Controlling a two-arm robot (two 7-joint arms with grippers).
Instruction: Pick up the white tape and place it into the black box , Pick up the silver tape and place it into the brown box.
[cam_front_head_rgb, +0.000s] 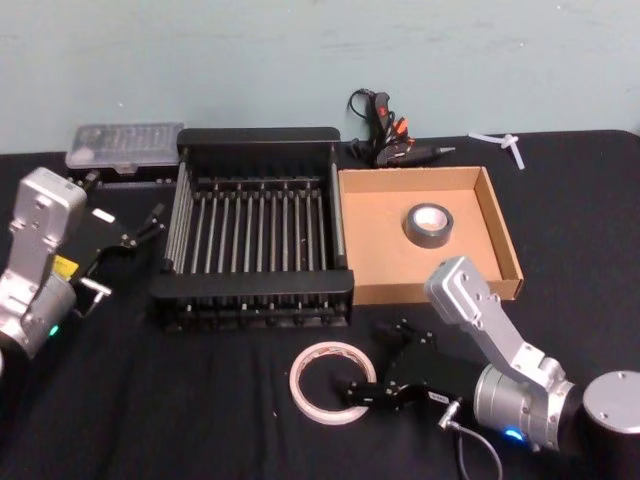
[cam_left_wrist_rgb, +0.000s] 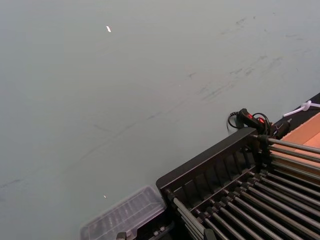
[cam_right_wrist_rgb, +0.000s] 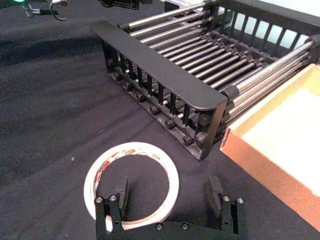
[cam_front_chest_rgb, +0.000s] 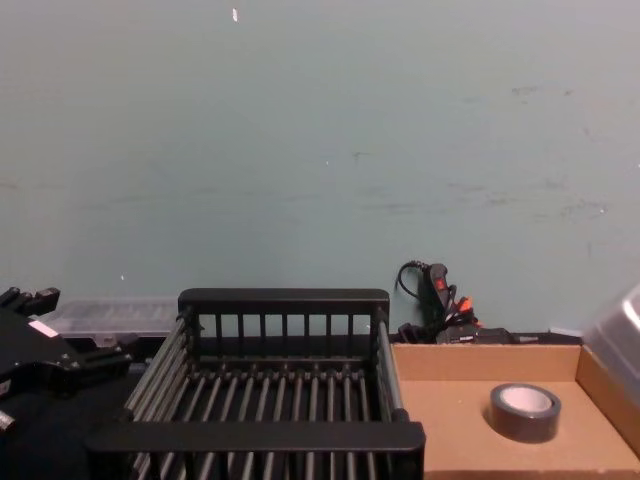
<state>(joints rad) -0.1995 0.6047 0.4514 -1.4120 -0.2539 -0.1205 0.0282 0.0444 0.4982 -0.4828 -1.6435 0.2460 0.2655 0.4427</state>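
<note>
The white tape (cam_front_head_rgb: 303, 372) lies flat on the black cloth in front of the black box (cam_front_head_rgb: 258, 136). My right gripper (cam_front_head_rgb: 362, 388) sits low at the ring's right side, open. In the right wrist view, one finger (cam_right_wrist_rgb: 122, 191) is over the hole of the white tape (cam_right_wrist_rgb: 131, 148) and the other finger is outside it, so the ring's wall is between them. The silver tape (cam_front_head_rgb: 428, 225) rests inside the brown box (cam_front_head_rgb: 378, 235), also visible in the chest view (cam_front_chest_rgb: 524, 411). My left gripper (cam_front_head_rgb: 120, 258) is open, left of the black box, holding nothing.
A clear plastic case (cam_front_head_rgb: 125, 143) sits at the back left, behind the left arm. A glue gun with its cord (cam_front_head_rgb: 385, 132) lies behind the boxes, and a small white plastic piece (cam_front_head_rgb: 505, 143) at the back right. The boxes stand side by side, touching.
</note>
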